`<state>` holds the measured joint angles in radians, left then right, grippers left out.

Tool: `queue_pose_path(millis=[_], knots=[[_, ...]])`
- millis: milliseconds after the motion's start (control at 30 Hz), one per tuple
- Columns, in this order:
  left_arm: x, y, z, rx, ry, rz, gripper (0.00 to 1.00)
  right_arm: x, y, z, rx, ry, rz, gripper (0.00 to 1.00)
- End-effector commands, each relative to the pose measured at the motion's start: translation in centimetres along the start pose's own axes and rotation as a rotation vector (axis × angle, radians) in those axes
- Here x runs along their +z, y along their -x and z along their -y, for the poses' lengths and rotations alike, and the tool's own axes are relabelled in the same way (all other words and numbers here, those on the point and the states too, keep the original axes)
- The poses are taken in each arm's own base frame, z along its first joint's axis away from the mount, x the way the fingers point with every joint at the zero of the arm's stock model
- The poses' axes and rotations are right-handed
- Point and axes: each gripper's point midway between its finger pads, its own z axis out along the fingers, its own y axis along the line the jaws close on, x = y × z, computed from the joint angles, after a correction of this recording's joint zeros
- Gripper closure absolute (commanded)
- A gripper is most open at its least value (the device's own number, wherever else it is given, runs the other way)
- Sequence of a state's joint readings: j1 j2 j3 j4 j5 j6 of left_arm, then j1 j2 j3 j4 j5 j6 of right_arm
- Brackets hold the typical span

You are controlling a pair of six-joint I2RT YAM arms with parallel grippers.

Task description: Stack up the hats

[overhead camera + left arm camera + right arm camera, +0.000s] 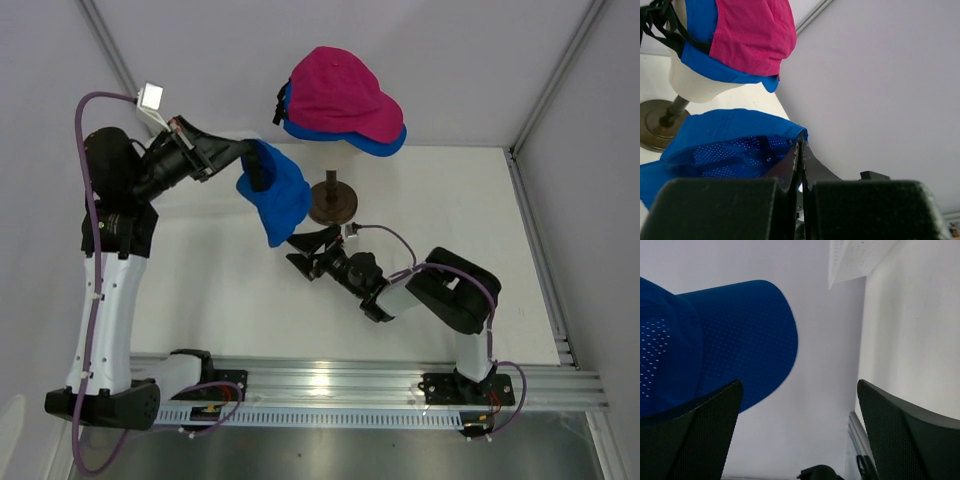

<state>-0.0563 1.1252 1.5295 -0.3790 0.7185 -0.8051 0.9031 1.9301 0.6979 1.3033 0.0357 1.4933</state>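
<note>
A magenta pink cap sits on top of a blue cap on the mannequin head at the back; both show in the left wrist view, pink over blue. My left gripper is shut on the rim of a second blue cap and holds it in the air, hanging left of the stand; the left wrist view shows its mesh inside. My right gripper is open and empty just below the hanging cap, whose brim is above its left finger.
The mannequin head stands on a dark round stand at the table's middle back. White walls enclose the table on three sides. A metal rail runs along the near edge.
</note>
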Motion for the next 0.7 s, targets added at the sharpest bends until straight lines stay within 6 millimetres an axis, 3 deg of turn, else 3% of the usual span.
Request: queue_pose_path(millis=[0,67,100,200,300,467,600,667], knots=[[-0.3,0.0,1.5,-0.047,-0.066,0.029,0.99,0.3,0.0,-7.6,0.107,0.289,0.062,0.0],[-0.4,0.1,1.7,-0.098,-0.082,0.06,0.99,0.3,-0.3,-7.5,0.177,0.284,0.086,0.0],[0.0,-0.7,0.3,-0.12,-0.082,0.068,0.99,0.4,-0.4,-7.4,0.216,0.281,0.092,0.01],[-0.6,-0.7,0.1,-0.124,-0.074,0.114,0.99,0.9,-0.5,-7.5,0.374,0.289,0.083,0.01],[-1.1,-0.3,0.7,-0.087,-0.078,0.144,0.99,1.0,-1.4,-7.6,0.484,0.286,0.053,0.0],[-2.5,0.3,1.9,-0.031,-0.093,0.216,0.99,1.0,-1.0,-6.9,0.73,0.283,0.085,0.01],[-2.9,0.0,1.6,-0.022,-0.087,0.233,0.99,1.4,-0.6,-5.9,0.923,0.285,0.103,0.01],[-3.0,-0.1,1.6,-0.015,-0.096,0.24,0.99,1.9,-0.9,-6.7,1.045,0.313,0.08,0.01]])
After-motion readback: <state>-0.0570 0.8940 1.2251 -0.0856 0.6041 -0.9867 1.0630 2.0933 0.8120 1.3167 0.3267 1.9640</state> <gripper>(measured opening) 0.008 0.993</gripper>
